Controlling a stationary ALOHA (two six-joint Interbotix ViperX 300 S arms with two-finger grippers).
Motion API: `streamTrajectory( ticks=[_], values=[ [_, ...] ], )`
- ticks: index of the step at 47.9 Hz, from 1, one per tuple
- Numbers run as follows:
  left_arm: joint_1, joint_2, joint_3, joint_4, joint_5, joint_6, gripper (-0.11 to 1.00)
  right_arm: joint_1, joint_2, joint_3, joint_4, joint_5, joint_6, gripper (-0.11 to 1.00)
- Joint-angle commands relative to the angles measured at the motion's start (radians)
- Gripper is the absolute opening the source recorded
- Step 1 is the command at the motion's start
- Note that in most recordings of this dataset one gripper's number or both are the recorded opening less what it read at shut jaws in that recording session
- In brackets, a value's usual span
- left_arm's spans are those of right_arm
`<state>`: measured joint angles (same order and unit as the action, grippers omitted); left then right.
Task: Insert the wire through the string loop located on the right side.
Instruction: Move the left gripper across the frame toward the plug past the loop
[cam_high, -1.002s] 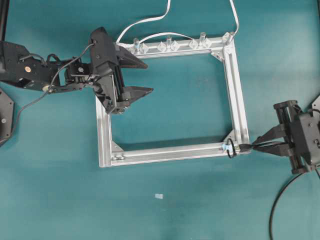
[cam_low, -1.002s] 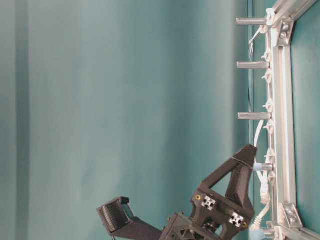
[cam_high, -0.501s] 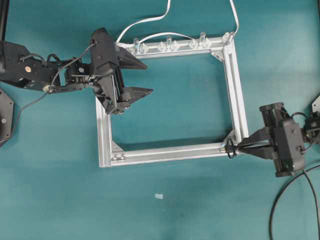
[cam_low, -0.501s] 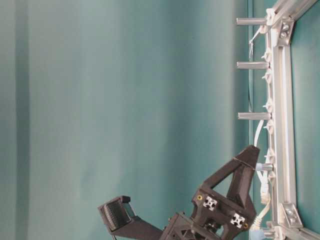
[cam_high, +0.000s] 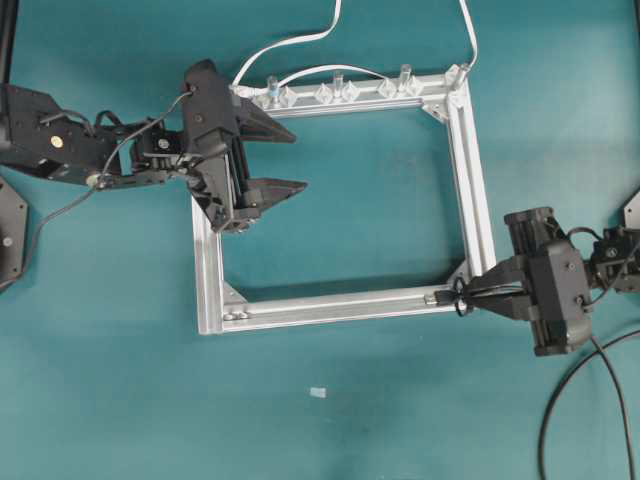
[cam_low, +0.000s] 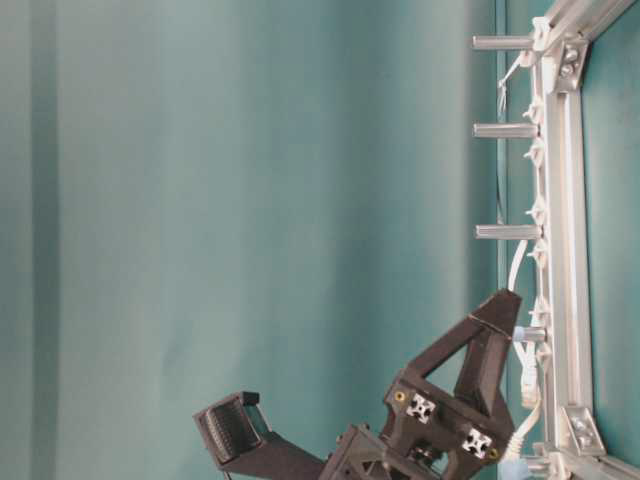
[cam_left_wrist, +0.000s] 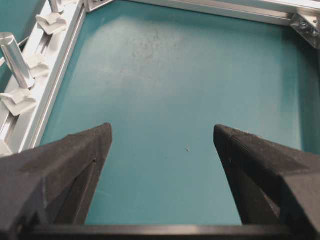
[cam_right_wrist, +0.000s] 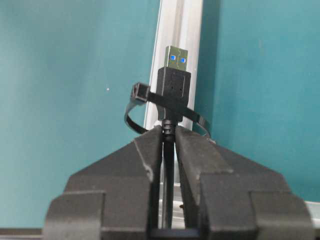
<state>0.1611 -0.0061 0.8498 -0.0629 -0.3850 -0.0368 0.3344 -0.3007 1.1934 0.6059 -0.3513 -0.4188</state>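
Observation:
The wire (cam_right_wrist: 172, 85) is a thin black cable ending in a black plug with a silvery tip (cam_right_wrist: 176, 57). My right gripper (cam_right_wrist: 169, 131) is shut on the cable just behind the plug. The string loop (cam_right_wrist: 134, 116) hangs from the silver frame (cam_high: 475, 180), and its band lies across the plug's body, with the tip sticking out past it. Overhead, my right gripper (cam_high: 490, 292) is at the frame's lower right corner, with the string loop (cam_high: 460, 298) at its fingertips. The wire (cam_high: 560, 400) trails off to the lower right. My left gripper (cam_high: 298, 158) hovers open and empty over the frame's upper left.
A white flat cable (cam_high: 290, 42) runs off the frame's top bar, which carries clear clips (cam_high: 335, 92) and upright metal posts (cam_low: 505, 130). A small white scrap (cam_high: 318, 392) lies on the teal table below the frame.
My right gripper has moved left along the frame's bottom bar with the wire, pushing the plug into the string loop. The left arm has barely moved.

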Motion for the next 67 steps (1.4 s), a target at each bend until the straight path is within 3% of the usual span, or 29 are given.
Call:
streamTrajectory(
  ticks=[1,19,35,40,48,54,67],
  values=[
    [-0.005,-0.026,-0.021,0.003,-0.005,-0.005,0.88,-0.002,-0.005,-0.017,-0.003,-0.009,-0.002,0.11],
    [-0.026,-0.021,-0.04,0.003,0.002,-0.005,0.88,-0.003,-0.005,-0.017,-0.003,-0.009,-0.002,0.11],
    [-0.146,-0.018,-0.072,0.0,0.123,-0.017,0.88,-0.003,-0.006,-0.017,-0.003,-0.009,-0.002,0.11],
    [-0.186,-0.018,-0.083,-0.003,0.156,-0.074,0.88,-0.003,-0.005,-0.017,-0.003,-0.009,-0.002,0.11],
    [-0.244,-0.015,-0.097,-0.003,0.187,-0.253,0.88,-0.002,-0.005,-0.017,-0.003,-0.009,-0.002,0.11],
    [-0.281,-0.008,-0.104,-0.003,0.192,-0.341,0.88,-0.002,-0.005,-0.017,-0.003,-0.009,-0.002,0.11],
    [-0.302,0.032,-0.127,0.0,0.192,-0.359,0.88,-0.002,-0.006,-0.018,-0.003,-0.011,0.0,0.11]
  ],
)
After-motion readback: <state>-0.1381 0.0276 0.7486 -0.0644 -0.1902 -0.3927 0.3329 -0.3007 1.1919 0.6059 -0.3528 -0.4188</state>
